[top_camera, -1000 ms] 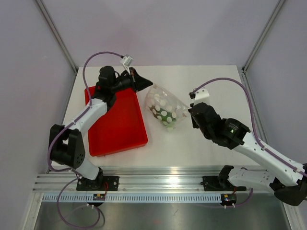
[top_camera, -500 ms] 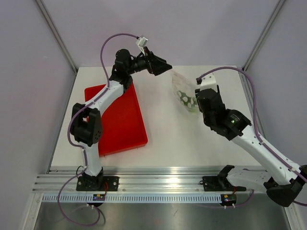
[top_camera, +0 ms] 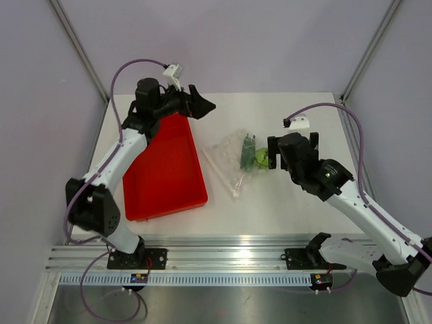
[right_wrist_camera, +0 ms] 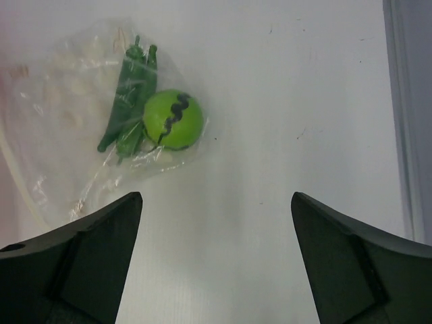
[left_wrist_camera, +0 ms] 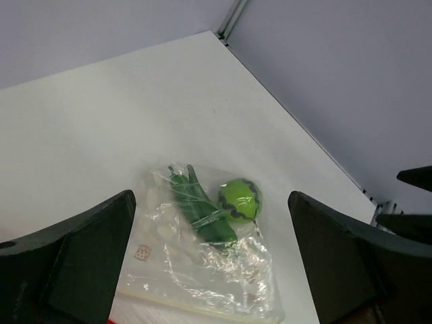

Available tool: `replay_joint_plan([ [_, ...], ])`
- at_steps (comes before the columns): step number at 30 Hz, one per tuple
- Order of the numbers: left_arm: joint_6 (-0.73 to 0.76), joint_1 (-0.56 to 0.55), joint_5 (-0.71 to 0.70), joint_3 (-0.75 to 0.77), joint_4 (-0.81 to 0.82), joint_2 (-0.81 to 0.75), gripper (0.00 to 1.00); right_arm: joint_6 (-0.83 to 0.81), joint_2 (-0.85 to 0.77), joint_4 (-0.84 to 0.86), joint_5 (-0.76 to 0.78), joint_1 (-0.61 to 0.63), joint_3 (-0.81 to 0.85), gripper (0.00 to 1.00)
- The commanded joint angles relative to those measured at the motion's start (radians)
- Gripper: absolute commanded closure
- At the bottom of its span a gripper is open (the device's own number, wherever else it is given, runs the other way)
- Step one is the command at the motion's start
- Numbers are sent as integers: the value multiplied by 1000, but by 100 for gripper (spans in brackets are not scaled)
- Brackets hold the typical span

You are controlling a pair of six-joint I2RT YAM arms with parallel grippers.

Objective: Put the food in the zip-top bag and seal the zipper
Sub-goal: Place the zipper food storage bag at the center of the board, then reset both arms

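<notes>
The zip-top bag point(top_camera: 229, 154) lies flat on the white table between the arms, free of both grippers. Inside its right end sit the food items: a lime-green ball point(top_camera: 260, 158) point(left_wrist_camera: 239, 200) point(right_wrist_camera: 173, 119) and two dark green pods point(top_camera: 248, 152) point(left_wrist_camera: 202, 209) point(right_wrist_camera: 128, 94). The zipper point(top_camera: 219, 174) point(left_wrist_camera: 202, 304) is the pale strip along the bag's left edge. My left gripper point(top_camera: 201, 104) point(left_wrist_camera: 210, 266) hangs open above the tray's far end, looking down on the bag point(left_wrist_camera: 202, 263). My right gripper point(top_camera: 292, 145) point(right_wrist_camera: 216, 260) stands open just right of the bag point(right_wrist_camera: 67, 121), over bare table.
A flat red tray point(top_camera: 162, 169) lies left of the bag, under the left arm. A metal rail point(top_camera: 229, 256) runs along the near table edge. Frame posts and grey walls close in the back and sides.
Both grippers opened and let go of the bag, which dropped from mid-air onto the table. The left arm swung back left toward the tray; the right gripper pulled slightly right.
</notes>
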Motion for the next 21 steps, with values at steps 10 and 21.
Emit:
replay_joint_plan([
  [10, 187, -92, -382, -427, -140, -590, 1, 243, -51, 7, -204, -257, -40, 1],
  [21, 135, -100, -570, -593, -273, -868, 1, 353, -96, -39, -184, -319, -102, 1],
])
